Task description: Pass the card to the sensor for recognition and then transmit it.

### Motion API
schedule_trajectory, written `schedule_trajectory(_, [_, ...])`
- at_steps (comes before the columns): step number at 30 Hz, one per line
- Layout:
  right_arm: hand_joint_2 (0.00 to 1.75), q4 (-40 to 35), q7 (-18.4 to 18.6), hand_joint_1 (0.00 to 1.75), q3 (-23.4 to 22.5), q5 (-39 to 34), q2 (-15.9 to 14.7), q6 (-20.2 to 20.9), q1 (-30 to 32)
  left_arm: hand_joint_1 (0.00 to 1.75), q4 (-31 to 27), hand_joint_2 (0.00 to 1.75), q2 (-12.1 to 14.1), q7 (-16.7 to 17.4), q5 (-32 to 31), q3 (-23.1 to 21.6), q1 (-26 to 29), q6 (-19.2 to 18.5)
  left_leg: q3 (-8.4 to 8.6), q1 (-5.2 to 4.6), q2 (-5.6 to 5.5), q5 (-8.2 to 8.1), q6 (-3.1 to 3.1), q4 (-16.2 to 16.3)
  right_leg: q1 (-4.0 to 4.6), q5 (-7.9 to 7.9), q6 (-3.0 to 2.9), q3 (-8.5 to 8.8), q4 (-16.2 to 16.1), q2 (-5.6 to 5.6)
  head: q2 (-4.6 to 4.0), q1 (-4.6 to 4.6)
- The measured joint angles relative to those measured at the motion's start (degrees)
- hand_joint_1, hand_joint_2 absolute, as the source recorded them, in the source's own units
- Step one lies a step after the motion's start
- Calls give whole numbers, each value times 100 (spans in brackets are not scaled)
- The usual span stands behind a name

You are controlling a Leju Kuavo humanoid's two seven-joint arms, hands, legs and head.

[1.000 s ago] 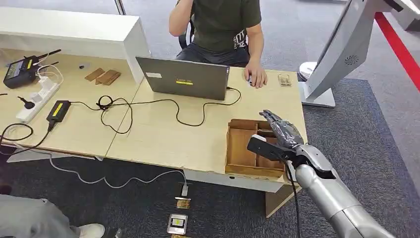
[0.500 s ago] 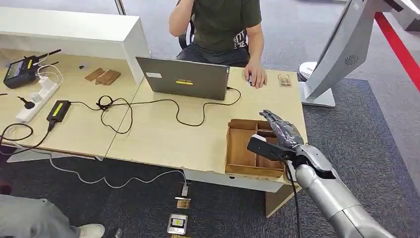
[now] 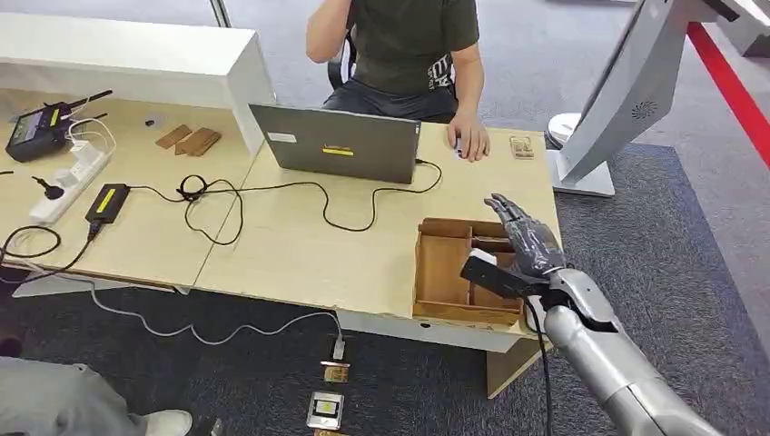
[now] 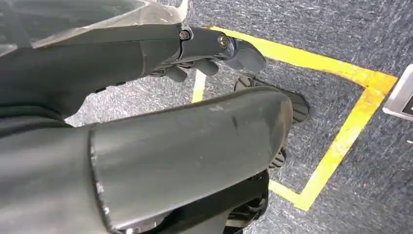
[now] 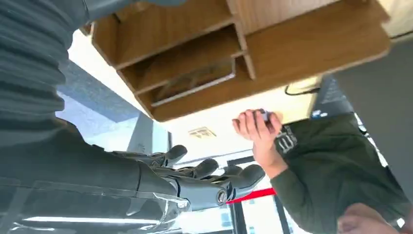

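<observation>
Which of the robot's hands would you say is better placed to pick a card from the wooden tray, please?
The right hand: it hovers open above the wooden tray. The left hand hangs low over the carpet.

Light wooden desk [image 3: 300, 245] on dark grey carpet [image 3: 654, 236] with yellow floor tape [image 4: 341, 146].

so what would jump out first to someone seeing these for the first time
The robot's silver right arm rises from the lower right, its right hand spread open above the wooden divided tray at the near right corner of the light wood table. Behind that, a person in a dark green shirt sits at the far side with a hand by the grey laptop. Black cables loop across the middle of the table.
</observation>
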Motion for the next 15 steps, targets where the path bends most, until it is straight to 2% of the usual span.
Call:
schedule_trajectory(1, [175, 44, -7, 175, 0, -2, 2, 2, -5, 0, 0, 0, 0, 0, 0, 0, 0, 0, 0, 0, 0, 0, 0, 0, 0, 0, 0, 1, 0, 0, 0, 2])
schedule_trajectory(15, [175, 359, -61, 175, 0, -57, 11, -94, -35, 0, 0, 0, 7, -59, -33, 0, -3, -112, 2, 0, 1, 0, 0, 0, 1, 0, 0, 1, 0, 0, 0, 2])
